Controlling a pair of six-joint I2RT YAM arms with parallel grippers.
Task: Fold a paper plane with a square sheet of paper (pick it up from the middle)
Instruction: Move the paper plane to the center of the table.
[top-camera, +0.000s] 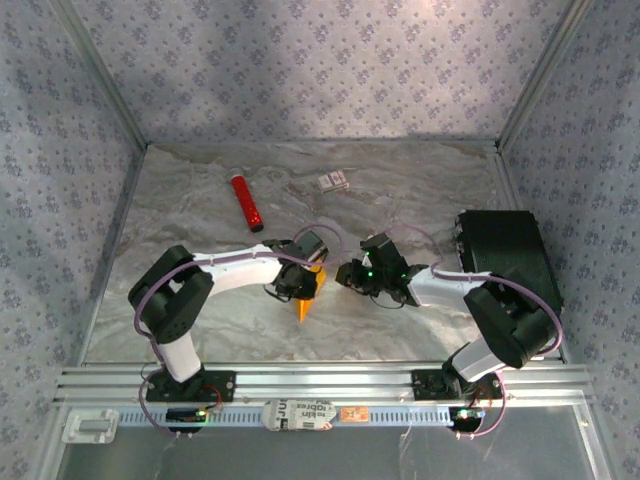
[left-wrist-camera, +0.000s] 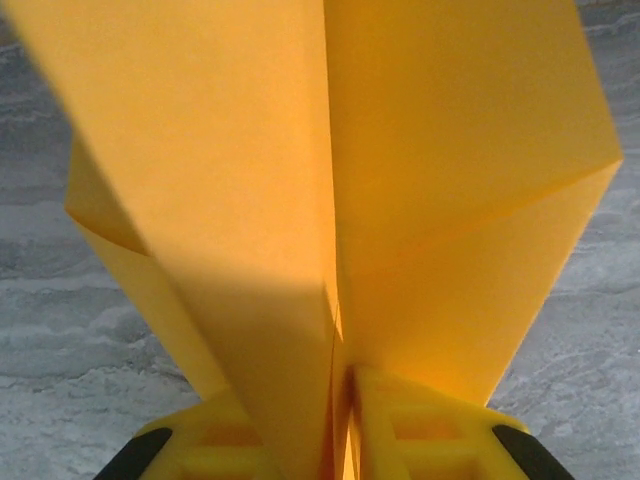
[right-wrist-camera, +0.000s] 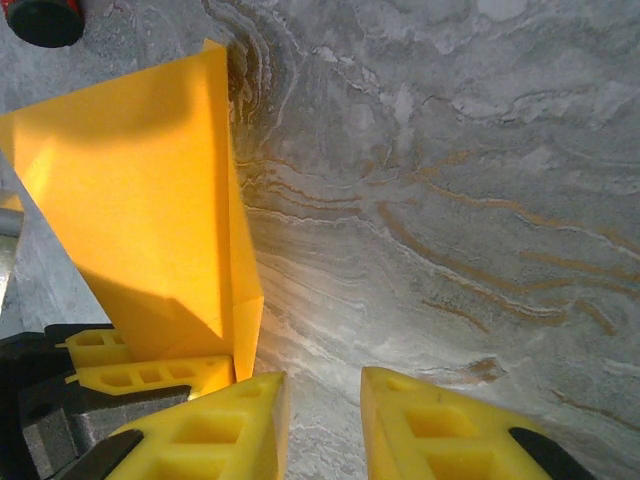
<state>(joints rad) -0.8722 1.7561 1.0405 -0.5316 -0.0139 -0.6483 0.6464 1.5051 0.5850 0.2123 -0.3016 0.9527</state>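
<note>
A: From above?
B: Folded paper (top-camera: 306, 303) pinched in the left gripper (top-camera: 298, 285), over the middle of the table (top-camera: 420, 200), tip toward the near edge. Right gripper (top-camera: 352, 275) just beside.
A: Left wrist?
B: Left gripper (left-wrist-camera: 345, 400) clamped tight on the paper (left-wrist-camera: 420, 200), folds fanning upward.
A: Right wrist?
B: Right gripper (right-wrist-camera: 325, 385) spread, nothing between; paper (right-wrist-camera: 150, 200) off to the left, apart. Red tube (right-wrist-camera: 40, 20) at top-left.

The worktop (top-camera: 235, 338) lies bare along its near edge. A red tube (top-camera: 247, 203) lies far left, a small white card (top-camera: 333, 181) by the far edge, and a black box (top-camera: 505, 255) along the right edge. At centre the left gripper (top-camera: 298, 285), paper plane (top-camera: 307, 302) and right gripper (top-camera: 348, 275) crowd close.
</note>
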